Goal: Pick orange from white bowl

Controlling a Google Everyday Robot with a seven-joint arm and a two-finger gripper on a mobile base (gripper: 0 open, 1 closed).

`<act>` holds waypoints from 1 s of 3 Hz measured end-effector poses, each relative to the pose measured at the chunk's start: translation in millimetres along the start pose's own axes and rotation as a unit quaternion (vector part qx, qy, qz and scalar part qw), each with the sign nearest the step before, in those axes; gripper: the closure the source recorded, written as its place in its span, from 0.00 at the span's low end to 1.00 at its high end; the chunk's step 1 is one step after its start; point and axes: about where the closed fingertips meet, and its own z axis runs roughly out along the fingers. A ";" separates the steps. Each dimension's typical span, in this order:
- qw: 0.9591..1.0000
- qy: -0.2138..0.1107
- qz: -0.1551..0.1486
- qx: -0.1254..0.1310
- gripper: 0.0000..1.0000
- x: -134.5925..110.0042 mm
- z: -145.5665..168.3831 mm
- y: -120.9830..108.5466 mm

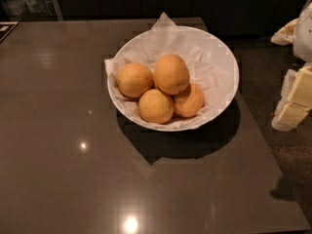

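Large, slightly egg-shaped, matte yellow orange sits in wide, shallow white bowl lined with crumpled paper; the pick appears not yet begun.

The orange rests on top of three smaller round oranges in the white bowl, on a glossy dark grey table. The robot's cream-and-white gripper hangs at the right edge of the view, past the table's side and well apart from the bowl. Its jaws stand wide open, and no fruit is in it. Reach, grasp and lift all seem left to do.

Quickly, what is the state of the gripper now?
Gripper: at the right edge of the view, apart from the white bowl; fully open.
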 end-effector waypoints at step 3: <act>0.999 0.011 -0.044 -0.025 0.00 -48.4 -8.4 -16.9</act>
